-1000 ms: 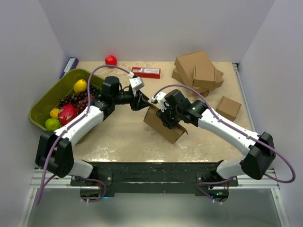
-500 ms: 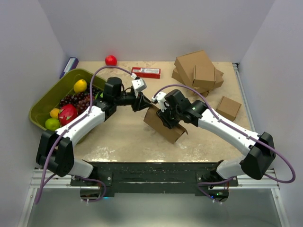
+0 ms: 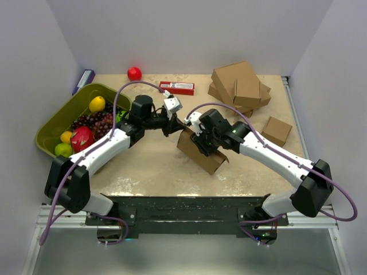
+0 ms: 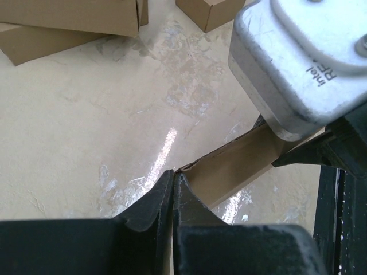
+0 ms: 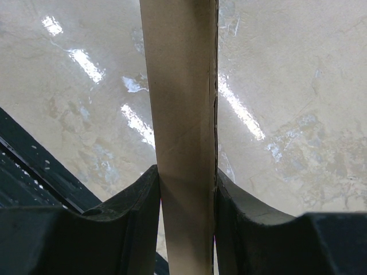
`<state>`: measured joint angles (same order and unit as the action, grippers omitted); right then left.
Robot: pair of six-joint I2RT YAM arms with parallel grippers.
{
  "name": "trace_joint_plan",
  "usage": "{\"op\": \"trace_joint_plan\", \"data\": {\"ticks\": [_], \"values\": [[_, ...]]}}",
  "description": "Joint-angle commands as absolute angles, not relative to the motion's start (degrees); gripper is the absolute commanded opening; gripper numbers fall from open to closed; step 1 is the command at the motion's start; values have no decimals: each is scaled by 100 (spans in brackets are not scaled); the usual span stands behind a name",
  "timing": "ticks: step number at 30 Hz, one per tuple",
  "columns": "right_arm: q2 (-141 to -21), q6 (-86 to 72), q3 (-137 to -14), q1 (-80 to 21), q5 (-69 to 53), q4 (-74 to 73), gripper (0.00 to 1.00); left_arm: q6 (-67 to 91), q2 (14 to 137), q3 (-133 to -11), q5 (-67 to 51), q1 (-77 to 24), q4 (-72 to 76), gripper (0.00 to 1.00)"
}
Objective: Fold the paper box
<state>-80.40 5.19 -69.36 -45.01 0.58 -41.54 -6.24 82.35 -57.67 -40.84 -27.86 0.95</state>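
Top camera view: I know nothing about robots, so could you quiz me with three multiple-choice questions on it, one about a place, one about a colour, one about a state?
1. Where is the red ball?
A) held by an arm
B) on the floor
C) on the table, at its far edge

2. What colour is the fruit tub?
A) blue
B) green
C) white

3. What is the right pincer doing?
A) clamped on the paper box
B) hanging open, empty
C) gripping fruit

Answers:
1 C, it lies alone at the far edge.
2 B, its walls are olive green.
3 A, the right wrist view shows cardboard squeezed between its fingers.
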Motion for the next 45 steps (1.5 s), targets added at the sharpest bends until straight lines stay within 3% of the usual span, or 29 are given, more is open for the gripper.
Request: {"op": "trace_joint_plan", "data": {"ticks": [1, 17, 30, 45], "values": [[-8095, 563, -6952, -4544, 237, -4034, 12, -703, 8262, -5994, -3526, -3023, -211, 1], [-8235, 501, -6926, -4544, 782, -3990, 9, 500, 8358, -5951, -2716, -3243, -361, 0], [-8455, 492, -6847, -4562, 800, -3920, 8, 1669, 7963, -4518, -2602, -3278, 1545, 0], [-8587, 457, -6785, -4649, 1125, -3902, 6, 2610, 7831, -3560, -2523, -3287, 2698, 0]]}}
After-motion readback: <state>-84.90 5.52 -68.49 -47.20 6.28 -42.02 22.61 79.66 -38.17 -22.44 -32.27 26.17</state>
